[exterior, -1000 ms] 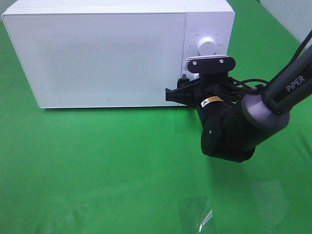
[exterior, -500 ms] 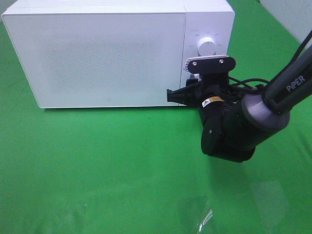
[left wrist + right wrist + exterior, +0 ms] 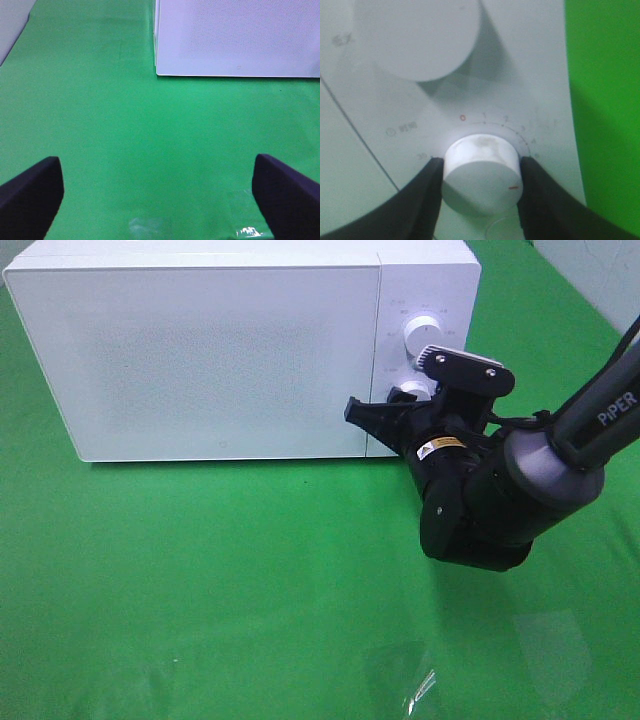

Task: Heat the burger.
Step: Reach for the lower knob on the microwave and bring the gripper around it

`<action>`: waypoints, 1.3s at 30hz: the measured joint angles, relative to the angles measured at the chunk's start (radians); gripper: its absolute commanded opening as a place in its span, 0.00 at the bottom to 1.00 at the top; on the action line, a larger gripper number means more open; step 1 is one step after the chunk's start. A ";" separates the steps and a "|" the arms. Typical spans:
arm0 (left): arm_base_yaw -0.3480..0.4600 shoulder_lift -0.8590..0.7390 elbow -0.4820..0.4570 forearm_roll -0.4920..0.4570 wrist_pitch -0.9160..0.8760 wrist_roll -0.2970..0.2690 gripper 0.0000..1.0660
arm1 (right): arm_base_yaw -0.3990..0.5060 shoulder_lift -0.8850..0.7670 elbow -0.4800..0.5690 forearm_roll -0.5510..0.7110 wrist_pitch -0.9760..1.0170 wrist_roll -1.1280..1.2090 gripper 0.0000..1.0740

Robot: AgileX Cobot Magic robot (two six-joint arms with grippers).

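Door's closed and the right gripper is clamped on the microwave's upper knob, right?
Not quite. The right gripper is clamped on the lower knob, the one with the numbered scale. The upper knob is free, as the right wrist view shows. The microwave door is closed.

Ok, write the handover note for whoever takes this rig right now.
Right gripper: shut on the lower knob of the microwave; the knob's red mark is off the 0.
Left gripper: open, holding nothing, over the green cloth.
Microwave door shut. Burger: not in view, so I cannot tell whether it is inside.
Done: knob gripped.
Left: finish setting the time, let go, check the burger heats.
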 measured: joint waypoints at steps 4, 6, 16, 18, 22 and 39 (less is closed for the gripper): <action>0.000 0.000 0.000 0.000 0.000 0.000 0.88 | 0.000 0.000 0.000 -0.013 -0.001 0.258 0.00; 0.000 0.000 0.000 0.000 0.000 0.000 0.88 | -0.001 0.000 0.002 -0.023 -0.001 0.411 0.00; 0.000 0.000 0.000 0.000 0.000 0.000 0.88 | -0.007 0.000 0.012 -0.072 -0.019 1.074 0.00; 0.000 0.000 0.000 0.000 0.000 0.000 0.88 | -0.007 0.000 0.012 -0.076 -0.019 1.155 0.00; 0.000 0.000 0.000 0.000 0.000 0.000 0.88 | -0.007 0.000 0.012 -0.079 -0.021 1.238 0.00; 0.000 0.000 0.000 0.000 0.000 0.000 0.88 | -0.007 0.000 0.012 -0.082 -0.021 1.276 0.00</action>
